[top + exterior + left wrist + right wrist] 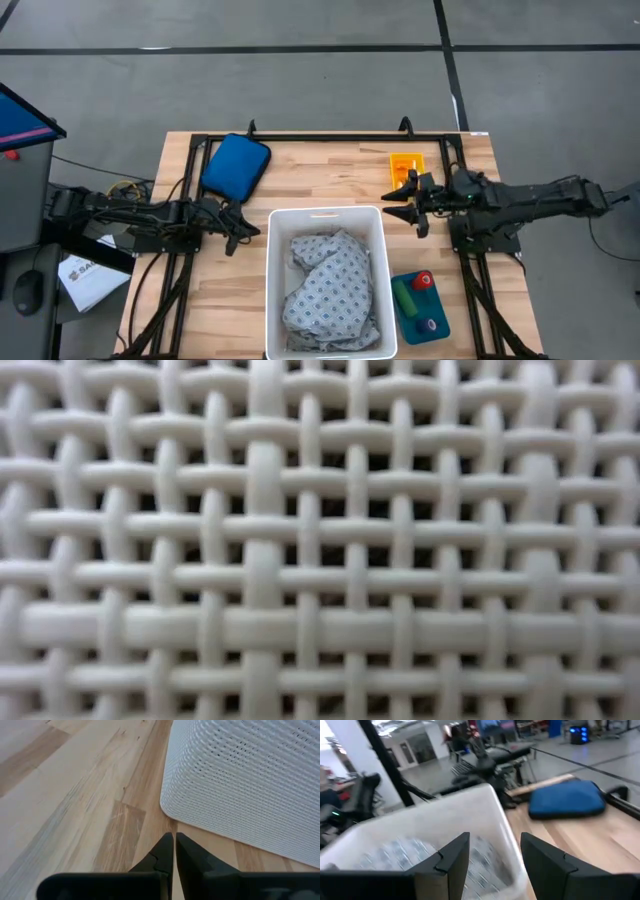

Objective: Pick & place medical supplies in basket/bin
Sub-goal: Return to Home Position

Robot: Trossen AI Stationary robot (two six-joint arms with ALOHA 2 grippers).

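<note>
The grey-white dotted garment point(332, 288) lies crumpled inside the white woven basket point(375, 225), at the table's near middle. It also shows in the right wrist view point(402, 856). My right gripper point(392, 203) is open and empty, hovering by the basket's far right corner. An orange cluster of pill bottles point(406, 165) sits just beyond it. Red, green and purple cylinders point(415, 293) rest on a blue tray near the table's right near corner. My left gripper point(250, 232) is shut and empty, low over the table beside the basket's left wall point(240, 785).
A blue padded pouch point(236, 165) lies on the table's far left part. Black frame rails point(330, 137) run along the far edge and down both sides. The basket's weave point(320, 540) fills the low view. Bare wood point(225, 290) shows left of the basket.
</note>
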